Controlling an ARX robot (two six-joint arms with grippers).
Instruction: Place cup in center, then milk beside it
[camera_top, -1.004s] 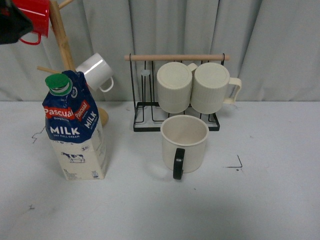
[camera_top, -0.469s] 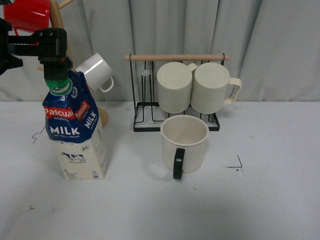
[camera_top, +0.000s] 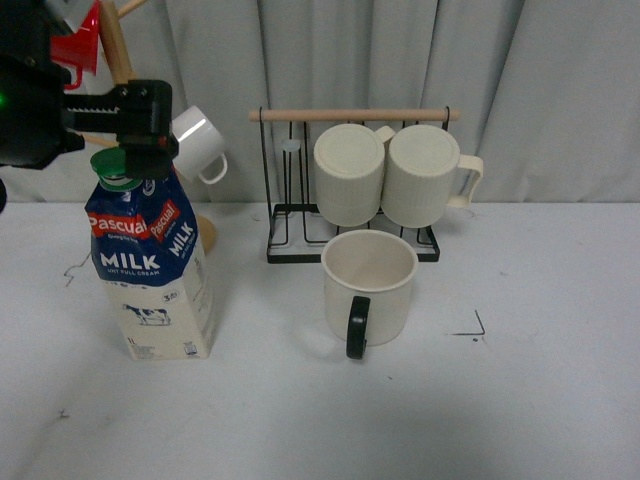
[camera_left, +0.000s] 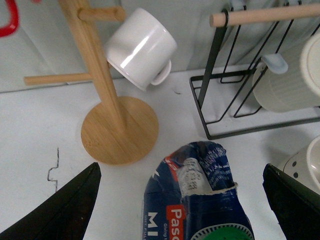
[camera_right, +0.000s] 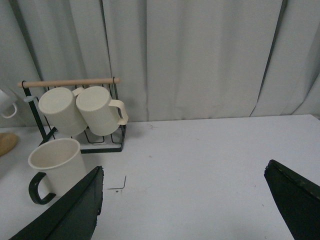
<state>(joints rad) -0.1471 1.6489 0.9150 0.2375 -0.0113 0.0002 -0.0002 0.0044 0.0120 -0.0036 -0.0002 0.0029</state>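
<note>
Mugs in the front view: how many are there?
5: red mug, partly behind the left arm, and small white mug on the wooden tree; two ribbed cream mugs on the wire rack; black-handled cup on the table. More could hang above frame.

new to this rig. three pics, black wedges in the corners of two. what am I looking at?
It is a robot with two arms, each ending in a two-finger gripper. The wide picture comes from a camera on its body, looking forward over a white table. The other two come from cameras on the wrists; the black wedges are each gripper's own fingers. On the table stand a milk carton, a cream cup with a black handle, a wire rack holding two ribbed mugs, and a wooden mug tree with a white mug and a red mug. The left gripper is open just above the carton's green cap, holding nothing. The right gripper is open over the table, also empty.
</note>
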